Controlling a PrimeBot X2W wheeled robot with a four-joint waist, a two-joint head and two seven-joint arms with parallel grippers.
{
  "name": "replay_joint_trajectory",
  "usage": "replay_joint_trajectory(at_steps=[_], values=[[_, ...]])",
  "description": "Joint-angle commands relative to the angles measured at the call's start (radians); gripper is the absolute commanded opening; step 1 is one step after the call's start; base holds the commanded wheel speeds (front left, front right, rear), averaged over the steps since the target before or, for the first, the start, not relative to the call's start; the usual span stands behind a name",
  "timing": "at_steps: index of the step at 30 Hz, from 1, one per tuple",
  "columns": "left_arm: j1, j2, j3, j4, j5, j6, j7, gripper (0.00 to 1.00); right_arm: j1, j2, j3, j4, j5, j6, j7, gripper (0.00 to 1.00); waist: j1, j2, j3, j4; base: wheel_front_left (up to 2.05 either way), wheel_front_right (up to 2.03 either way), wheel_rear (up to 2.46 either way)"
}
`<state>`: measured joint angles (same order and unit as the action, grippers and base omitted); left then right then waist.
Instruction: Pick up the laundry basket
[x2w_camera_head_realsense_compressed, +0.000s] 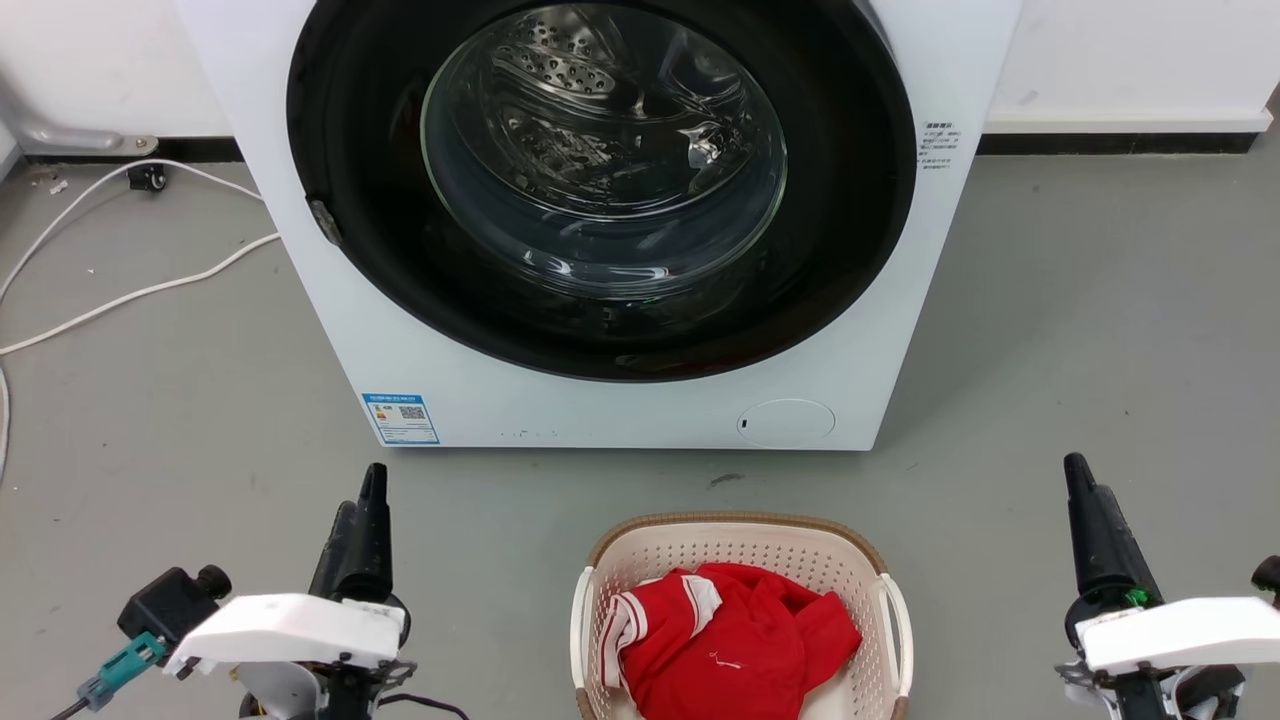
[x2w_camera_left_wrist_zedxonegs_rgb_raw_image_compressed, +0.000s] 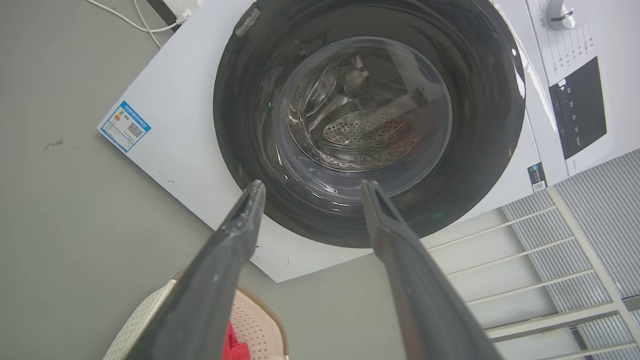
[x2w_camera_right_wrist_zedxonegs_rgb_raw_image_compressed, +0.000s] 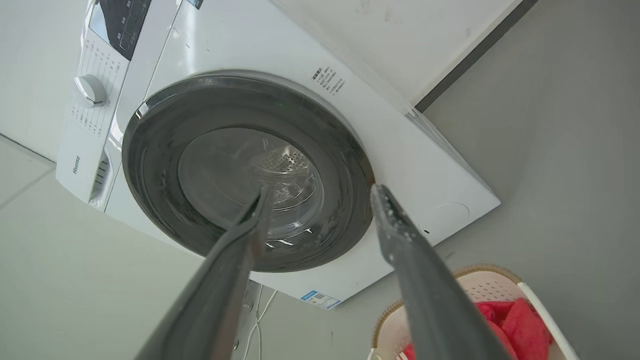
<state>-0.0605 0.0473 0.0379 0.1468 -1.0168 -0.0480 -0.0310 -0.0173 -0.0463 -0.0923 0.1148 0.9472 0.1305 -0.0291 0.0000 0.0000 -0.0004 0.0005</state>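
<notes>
**Cream plastic, dead centre between two empty claws**

Cream and perforated under a brown woven-look rim, the laundry basket (x2w_camera_head_realsense_compressed: 735, 553) stands on the grey floor (x2w_camera_head_realsense_compressed: 1050, 350) in front of the washer (x2w_camera_head_realsense_compressed: 400, 330). It is under the right half of the round door and apart from the cabinet, with a strip of bare floor between them. A red garment (x2w_camera_head_realsense_compressed: 730, 640) lies heaped inside it.

Both claws also sit on the near side of the washer. The left gripper (x2w_camera_head_realsense_compressed: 362, 500) is in front of the lower corner that carries the blue label (x2w_camera_head_realsense_compressed: 400, 418). The right gripper (x2w_camera_head_realsense_compressed: 1085, 500) is out past the washer's opposite edge. In each wrist view the two dark fingers stand well apart with nothing between them — both claws are wide open and hold nothing.

The coming move turns on one relation: measured from the washer, the basket lies between the claws and farther back than their fingertips. So each arm probably has to swing inward and draw back or dip, not push on toward the door. The basket's left handle (x2w_camera_head_realsense_compressed: 580, 620) faces the left claw and its right handle (x2w_camera_head_realsense_compressed: 902, 620) faces the right claw. That suits a two-armed lift, one claw to each handle.

Neither arm is clearly nearer (the right may have a slightly shorter gap). The basket's end away from the washer is cut off by the head view's edge, so which way its long axis runs I cannot tell.
</notes>
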Motion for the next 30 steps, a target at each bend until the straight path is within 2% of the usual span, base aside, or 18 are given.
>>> replay_joint_trajectory(at_steps=[1,11,30], values=[[0.001,0.003,-0.008,-0.020,0.051,0.005,-0.011,1.00,0.001,-0.003,0.003,-0.022,-0.052,0.000,-0.013,1.00,0.0000,0.0000,-0.001,0.000,0.00,0.00,0.00],[0.017,0.004,-0.034,-0.033,0.215,0.028,-0.047,1.00,0.025,-0.003,0.006,-0.046,-0.217,0.000,-0.048,1.00,0.0000,0.0000,-0.004,0.001,0.00,0.00,0.00],[0.043,0.009,-0.059,-0.035,0.446,0.035,-0.101,1.00,0.062,-0.004,0.013,-0.083,-0.471,0.000,-0.103,1.00,0.0000,0.0000,-0.007,0.003,0.00,0.00,0.00]])
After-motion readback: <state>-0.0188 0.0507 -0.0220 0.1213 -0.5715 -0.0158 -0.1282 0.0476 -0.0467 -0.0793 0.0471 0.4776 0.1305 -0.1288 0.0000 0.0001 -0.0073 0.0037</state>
